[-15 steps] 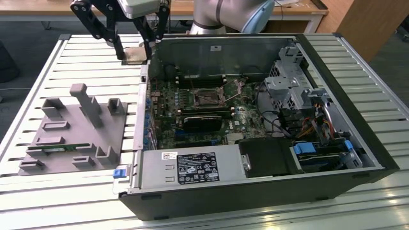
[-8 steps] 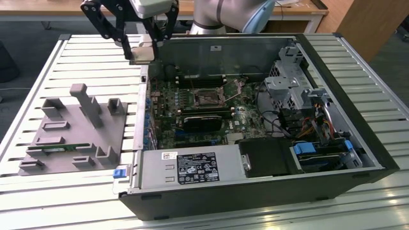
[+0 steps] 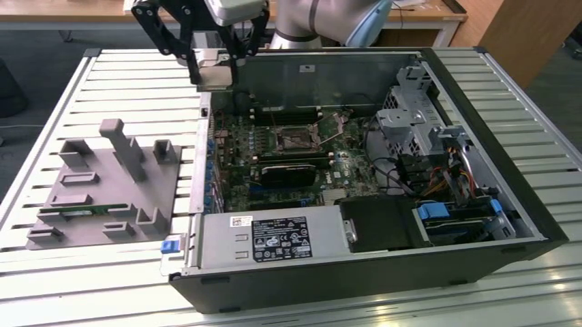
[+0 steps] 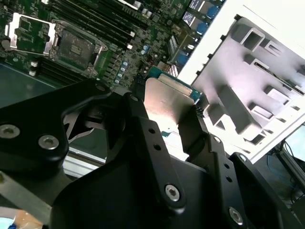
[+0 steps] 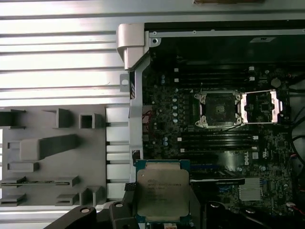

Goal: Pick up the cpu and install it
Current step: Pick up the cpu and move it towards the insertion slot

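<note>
Grips small flat square silver-topped cpu [image 5: 162, 193] in clamped black gripper [image 3: 217, 67], up in the air over the edge of open black computer case [image 3: 382, 279] nearest the grey moulded tray [image 3: 91, 204]. Shows dark metal-framed socket [image 5: 218, 109] on green motherboard [image 5: 164, 119], well apart from cpu.

Print on power supply label [image 3: 280, 240], cpu [image 5: 162, 191] top: too small to read.

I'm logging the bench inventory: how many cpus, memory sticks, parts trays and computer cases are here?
square silver-topped cpu chip: 1
thin green memory stick: 1
grey plastic parts tray: 1
open black computer case: 1
Total: 4
</note>
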### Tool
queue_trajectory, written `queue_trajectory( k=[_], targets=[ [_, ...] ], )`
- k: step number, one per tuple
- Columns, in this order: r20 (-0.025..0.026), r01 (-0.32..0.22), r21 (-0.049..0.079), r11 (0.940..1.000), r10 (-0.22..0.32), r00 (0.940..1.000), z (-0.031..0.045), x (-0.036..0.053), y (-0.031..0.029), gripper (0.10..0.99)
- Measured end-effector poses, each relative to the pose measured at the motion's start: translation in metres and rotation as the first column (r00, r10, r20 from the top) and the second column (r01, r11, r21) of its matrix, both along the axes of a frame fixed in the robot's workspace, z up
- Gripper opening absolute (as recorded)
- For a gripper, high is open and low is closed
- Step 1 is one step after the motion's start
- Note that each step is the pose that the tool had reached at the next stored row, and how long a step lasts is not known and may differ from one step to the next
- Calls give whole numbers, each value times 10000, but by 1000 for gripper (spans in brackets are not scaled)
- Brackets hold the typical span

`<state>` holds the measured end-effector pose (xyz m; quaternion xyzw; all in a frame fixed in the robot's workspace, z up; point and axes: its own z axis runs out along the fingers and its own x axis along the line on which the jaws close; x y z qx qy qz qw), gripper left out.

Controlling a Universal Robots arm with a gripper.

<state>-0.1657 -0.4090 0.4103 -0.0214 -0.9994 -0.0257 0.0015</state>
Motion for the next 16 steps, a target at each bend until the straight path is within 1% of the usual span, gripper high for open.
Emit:
queue_trajectory(
  k=[3,16],
  targets=[
    [1,0,0,10000,0,10000,0,40,0,529],
    [0,0,0,10000,0,10000,0,164,0,529]
  ],
)
